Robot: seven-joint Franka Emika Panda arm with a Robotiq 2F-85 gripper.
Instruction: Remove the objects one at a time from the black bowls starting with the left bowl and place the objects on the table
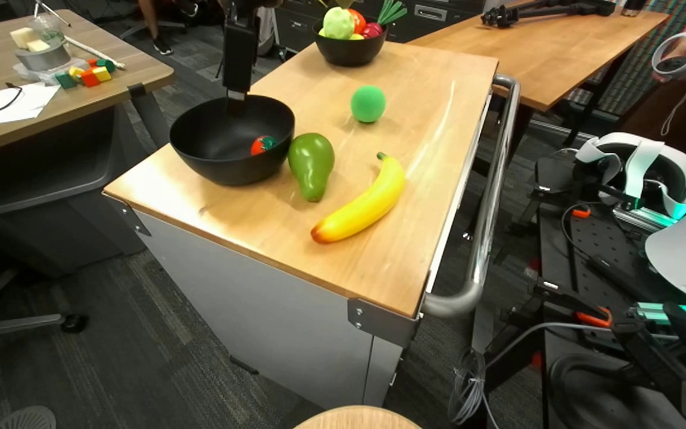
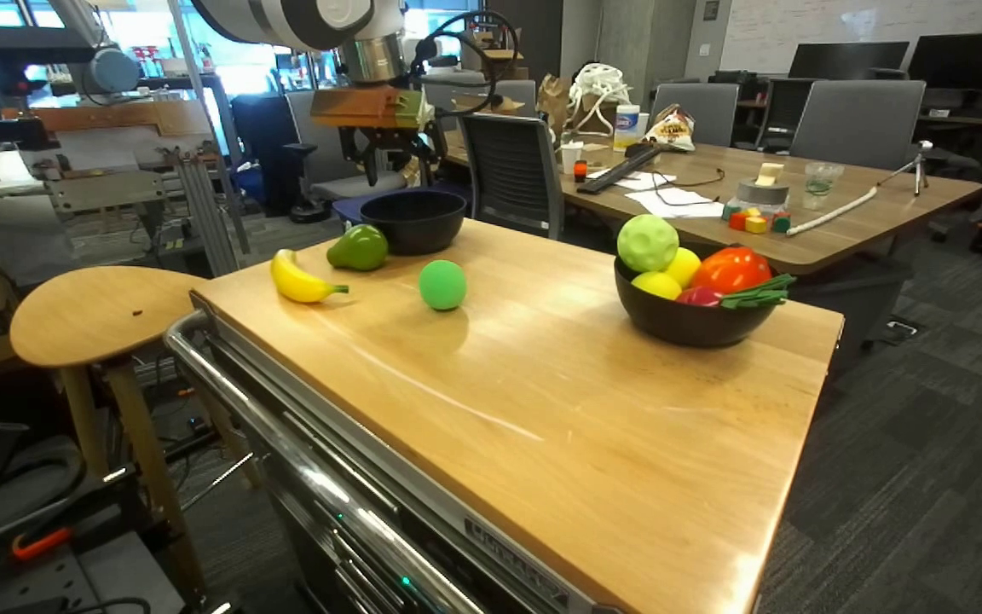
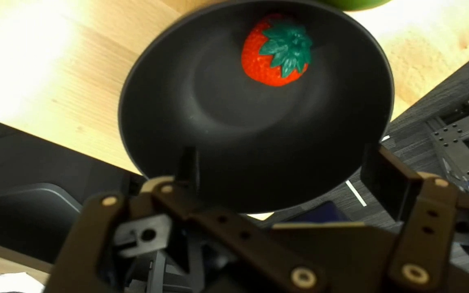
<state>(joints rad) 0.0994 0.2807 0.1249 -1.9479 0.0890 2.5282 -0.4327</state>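
Released gripper (image 3: pixel 285 175) above a black bowl (image 3: pixel 161 122) that holds a strawberry (image 3: pixel 277 53)

The fingers (image 3: pixel 385 183) stand wide apart, unclenched, and point down toward the bowl; whether they touch its rim cannot be told. Red with green leaves, the strawberry lies inside the bowl, toward the side next to a green pear-shaped piece (image 1: pixel 312 164). That piece rests on the light-wood table (image 2: pixel 576 401) just outside the bowl; contact between the two cannot be judged. A yellow banana (image 1: pixel 364 205) lies near the pear-shaped piece, and a green ball (image 1: pixel 368 103) rests apart from both, as both exterior views show.

A second black bowl (image 2: pixel 678 328) stands upright toward the opposite end of the table. It contains a pale green round piece (image 2: pixel 648 244), yellow pieces (image 2: pixel 655 285), a red-orange tomato-like piece (image 2: pixel 731 269) and a dark red piece (image 2: pixel 700 296); green stalks (image 2: pixel 759 292) extend over its rim.

A metal rail (image 1: pixel 486 226) runs along one long edge of the table. In an exterior view, a brown desk (image 2: pixel 849 222) bears small coloured blocks (image 2: pixel 738 222), and a round wooden stool (image 2: pixel 99 315) stands near a table corner.
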